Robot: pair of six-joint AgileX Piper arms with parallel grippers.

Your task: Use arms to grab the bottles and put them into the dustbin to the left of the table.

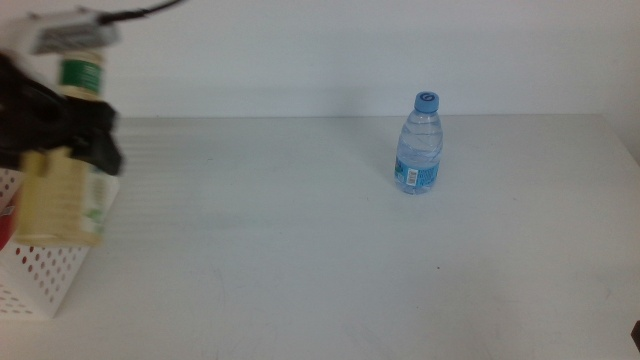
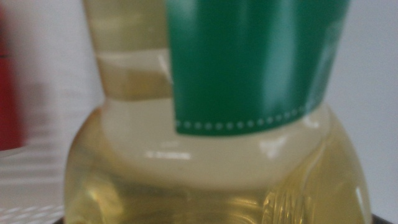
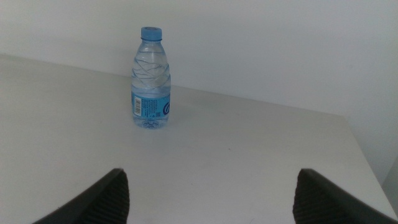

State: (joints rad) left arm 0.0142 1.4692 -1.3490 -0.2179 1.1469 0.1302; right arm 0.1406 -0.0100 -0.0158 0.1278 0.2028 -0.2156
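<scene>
At the left edge of the middle view, the left gripper (image 1: pixel 70 135) holds the yellow bottle (image 1: pixel 65 195) above the bin (image 1: pixel 40 280). Its dark jaws clamp the bottle around the upper body, just under the green label (image 1: pixel 82 75), and the bottle hangs upright with its lower part over the bin's perforated white wall. The image there is blurred, so whether the bottle's base touches the bin cannot be told. A sliver of red shows at the bin's left side, at the picture's edge.

The left wrist view is filled by the same bottle (image 2: pixel 211 174): pale yellow liquid, the green label (image 2: pixel 255 62) at the neck, and a red blur at one side.

The water bottle (image 1: pixel 420 145) stands upright on the table (image 1: pixel 320 260), toward the far edge and right of centre, well apart from the bin. It has a blue cap and blue label.

The right gripper (image 3: pixel 211 193) waits well above the table, its jaws spread wide, facing the water bottle (image 3: pixel 151 78) from a distance and touching nothing.
</scene>
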